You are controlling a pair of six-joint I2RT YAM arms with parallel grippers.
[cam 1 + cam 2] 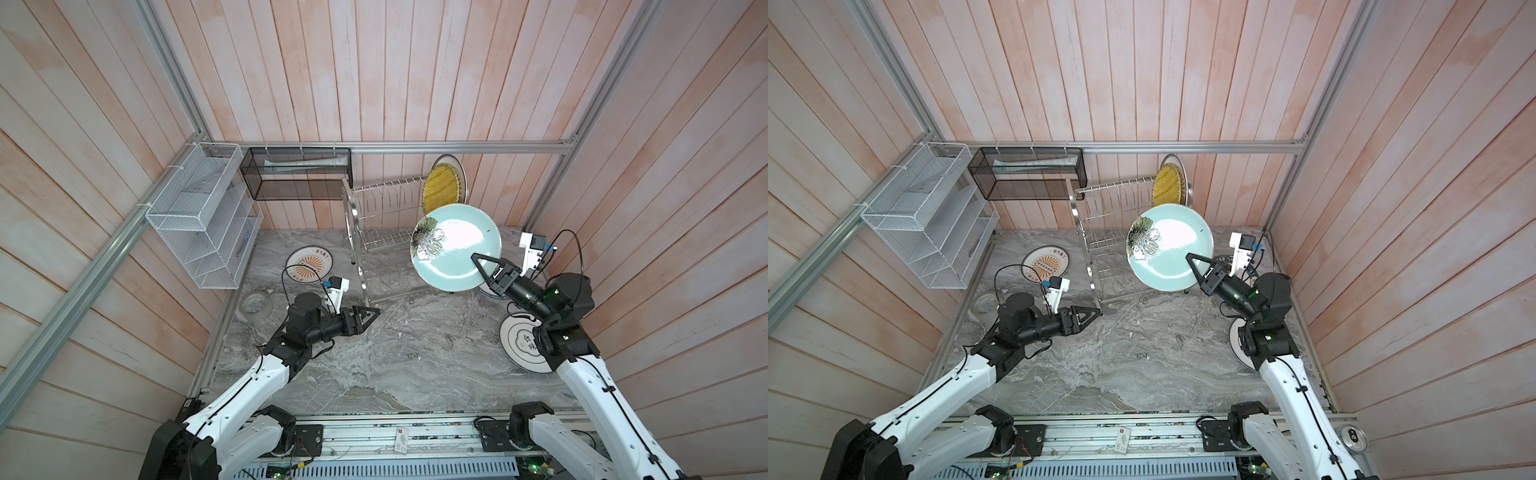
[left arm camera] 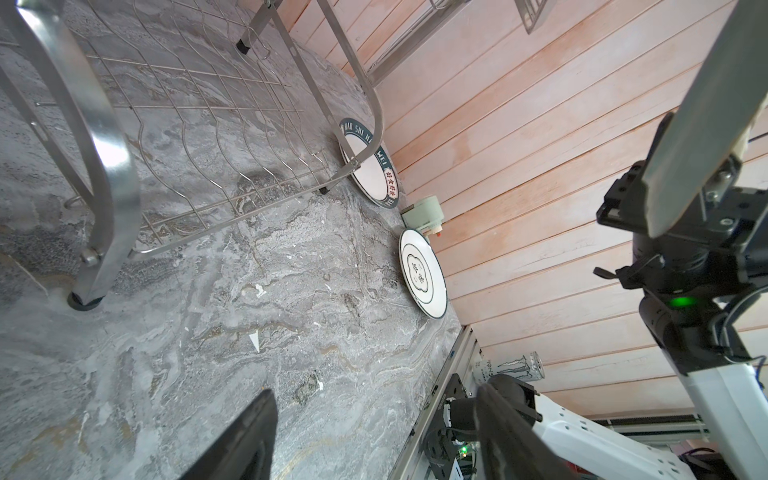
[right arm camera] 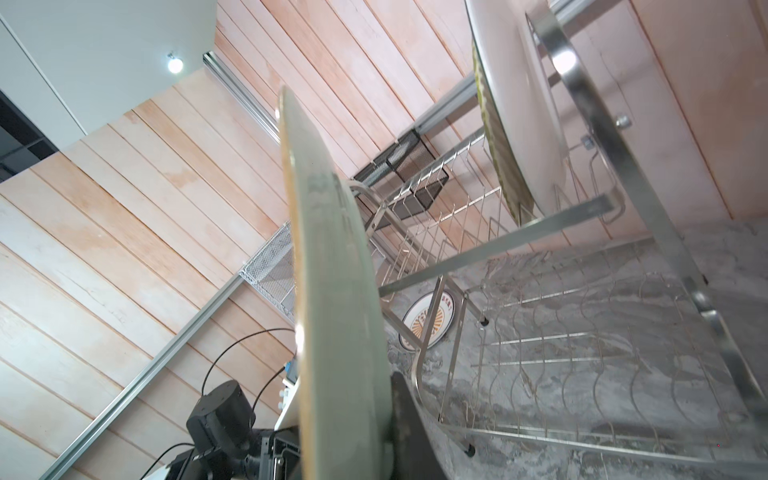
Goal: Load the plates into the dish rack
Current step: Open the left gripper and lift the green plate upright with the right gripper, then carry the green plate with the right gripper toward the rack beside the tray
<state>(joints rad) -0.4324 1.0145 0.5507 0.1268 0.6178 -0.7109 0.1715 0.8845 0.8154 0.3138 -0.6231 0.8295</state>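
The right gripper (image 1: 478,262) pinches the rim of the pale green plate (image 1: 455,247) with the dark flower. It holds the plate up in the air, tipped on a slant, just in front of the right end of the dish rack (image 1: 386,199). The plate is not in the rack yet. A yellow plate (image 1: 441,189) stands on its edge in the top part of the rack, at the right end. There may be one more plate right behind it, but it is hard to tell. The left gripper (image 1: 372,313) is well above the grey table (image 1: 395,353), near the front left foot of the rack. Its fingers are spread apart and hold nothing. A sunburst plate (image 1: 309,264) lies flat on the table, left of the rack. A cloud plate (image 2: 424,274) and a lettered plate (image 2: 370,166) lie flat on the right side of the table, close to the wall. A tape roll (image 1: 255,306) sits by the left arm.
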